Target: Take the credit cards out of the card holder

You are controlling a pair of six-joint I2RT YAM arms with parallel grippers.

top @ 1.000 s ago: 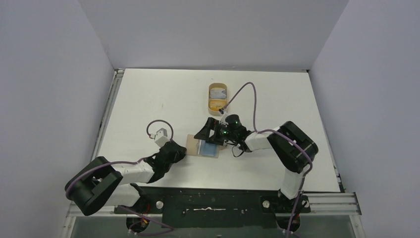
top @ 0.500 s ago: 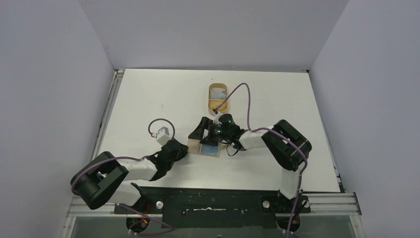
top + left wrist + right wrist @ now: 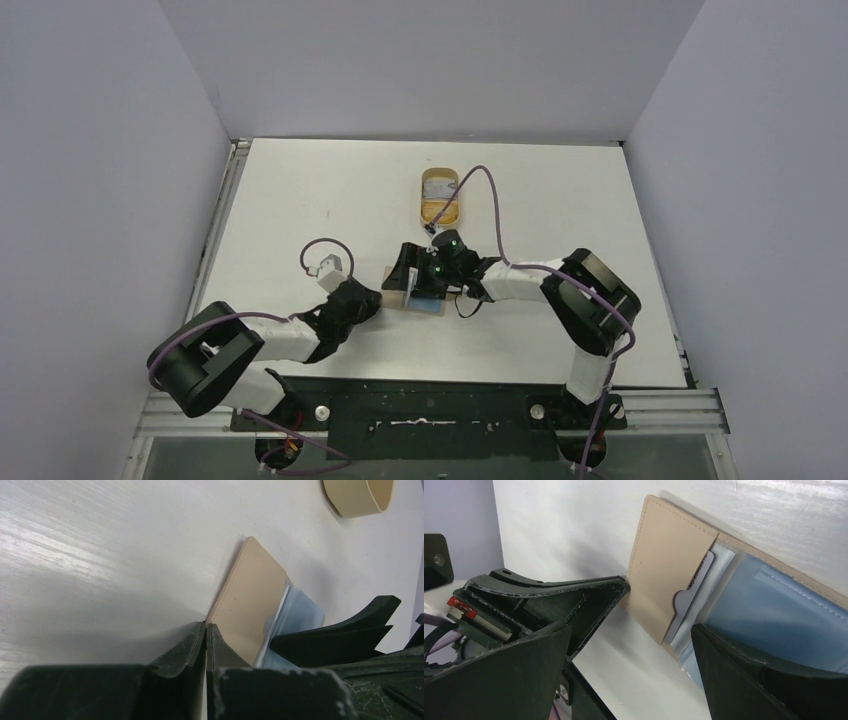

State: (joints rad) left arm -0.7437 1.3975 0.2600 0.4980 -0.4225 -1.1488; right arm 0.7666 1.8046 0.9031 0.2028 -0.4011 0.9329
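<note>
The card holder lies open and flat on the white table, a tan panel on the left and a light blue sleeve on the right. A grey credit card pokes out from under the tan pocket's edge. My right gripper hangs open just above the holder, one finger over the blue sleeve and the other past the holder's left edge. My left gripper is shut, its tips touching the corner of the card holder. From above, both grippers meet at the card holder.
An oval tan dish with a raised rim stands behind the holder toward the back of the table. The dish also shows at the top right of the left wrist view. Purple cables loop over both arms.
My right gripper has moved slightly and is still over the holder. The left gripper has crept right up to the holder's near-left corner. Both kept their jaw states.
</note>
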